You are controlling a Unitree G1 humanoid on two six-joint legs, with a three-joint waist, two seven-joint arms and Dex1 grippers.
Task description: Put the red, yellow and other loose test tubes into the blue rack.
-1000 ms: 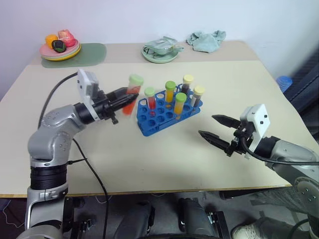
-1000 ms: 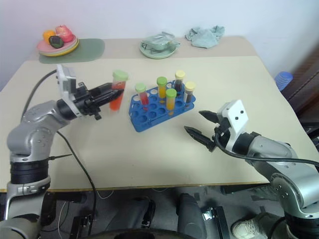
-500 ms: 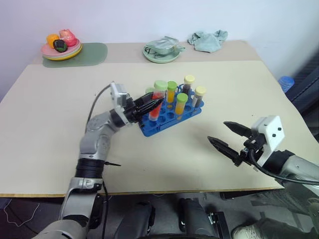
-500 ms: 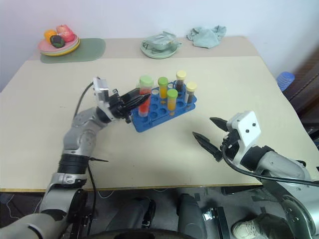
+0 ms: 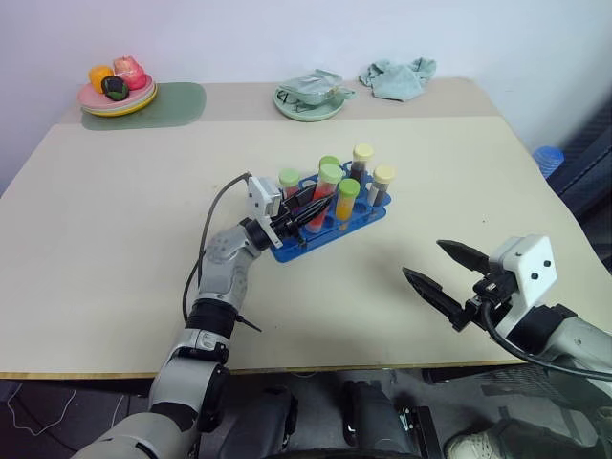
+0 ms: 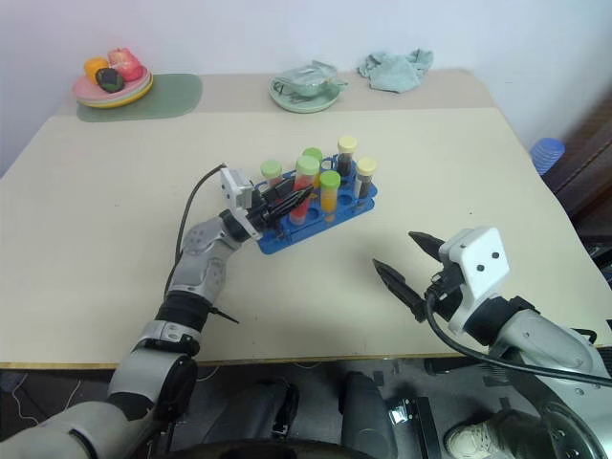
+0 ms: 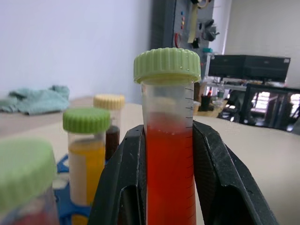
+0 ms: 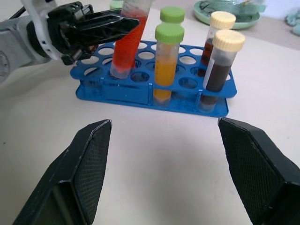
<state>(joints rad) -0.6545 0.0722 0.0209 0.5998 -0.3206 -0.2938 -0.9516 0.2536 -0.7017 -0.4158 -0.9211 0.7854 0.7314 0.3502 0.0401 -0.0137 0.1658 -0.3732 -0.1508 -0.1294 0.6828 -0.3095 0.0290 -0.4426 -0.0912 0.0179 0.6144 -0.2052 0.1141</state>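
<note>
The red tube (image 7: 169, 154) runs off the left wrist view's lower edge, so its tip cannot be seen there. In the right wrist view its cap is cut off. The contents of the far plate (image 5: 308, 101) are too small to tell.

Silver-grey jointed metal arms, white boxy wrist camera housings, black tapered ribbed left gripper (image 5: 304, 204) and right gripper (image 5: 440, 273), thin black looping cable
</note>
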